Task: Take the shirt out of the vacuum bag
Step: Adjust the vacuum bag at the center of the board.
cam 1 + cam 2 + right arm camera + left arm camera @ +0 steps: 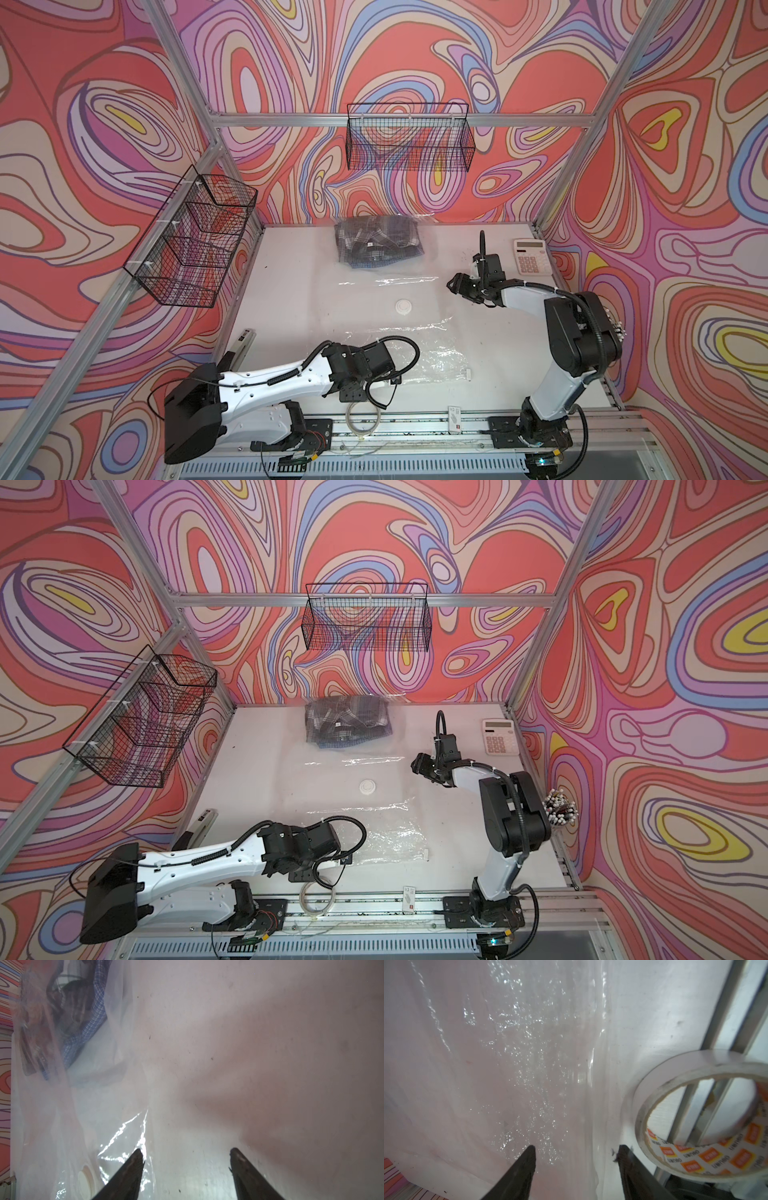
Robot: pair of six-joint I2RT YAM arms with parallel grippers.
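The bag (374,286) lies flat on the counter (286,270), running from the back wall toward me. The shirt (376,241) sits in its far end, and the valve (402,307) is on its middle. My left pincer (575,1149) is over the near end, with the tape (708,1157) just beside it. My right pincer (186,1150) is over the bag's right edge, and the calculator (532,257) is behind it.

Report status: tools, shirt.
Left tool open, empty, over vacuum bag's near edge. Right tool open, empty. Shirt inside bag, far end. Tape roll beside left tool.
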